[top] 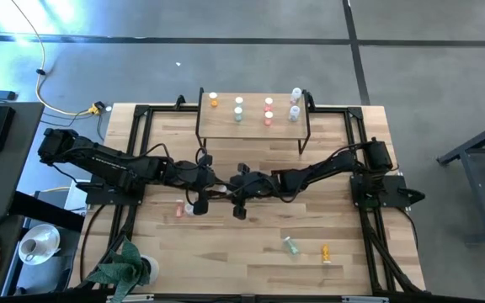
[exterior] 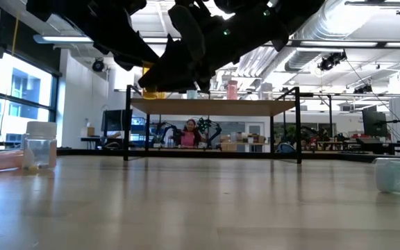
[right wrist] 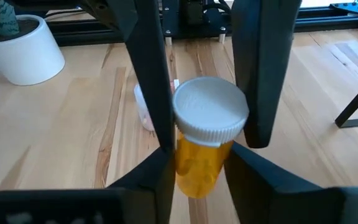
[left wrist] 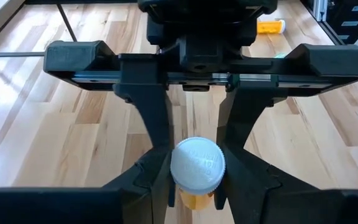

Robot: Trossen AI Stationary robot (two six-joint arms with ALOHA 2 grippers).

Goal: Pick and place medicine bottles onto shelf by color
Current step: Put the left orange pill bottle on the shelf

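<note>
An orange medicine bottle (right wrist: 199, 163) with a white cap (left wrist: 196, 163) is upright in the air over the middle of the table, between my two grippers. My left gripper (left wrist: 194, 190) comes from the table's left and my right gripper (right wrist: 197, 171) from its right. They meet tip to tip (top: 224, 187), and both are closed on the bottle. The shelf (top: 255, 128) stands at the far edge with several bottles upright on it: orange at its left, then green, red and clear. My left gripper has the orange bottle between its two fingers (left wrist: 160, 183), slanting down from the table's left. In the left wrist view its fingers (right wrist: 157, 93) lie against both sides of the white cap. The bottle is upright and clear of the table. My right gripper has the same bottle between its two fingers (right wrist: 163, 177), slanting down from the table's right. The fingers flank the orange body (right wrist: 194, 180) just under the cap. The bottle stands upright, cap up, lifted clear.
A pink bottle (top: 181, 209) lies on the table beside an upright clear one (top: 199, 205), just near of the grippers. A green bottle (top: 290, 245) and an orange bottle (top: 325, 251) lie near the front right. A potted plant (top: 133, 269) stands at the front left corner.
</note>
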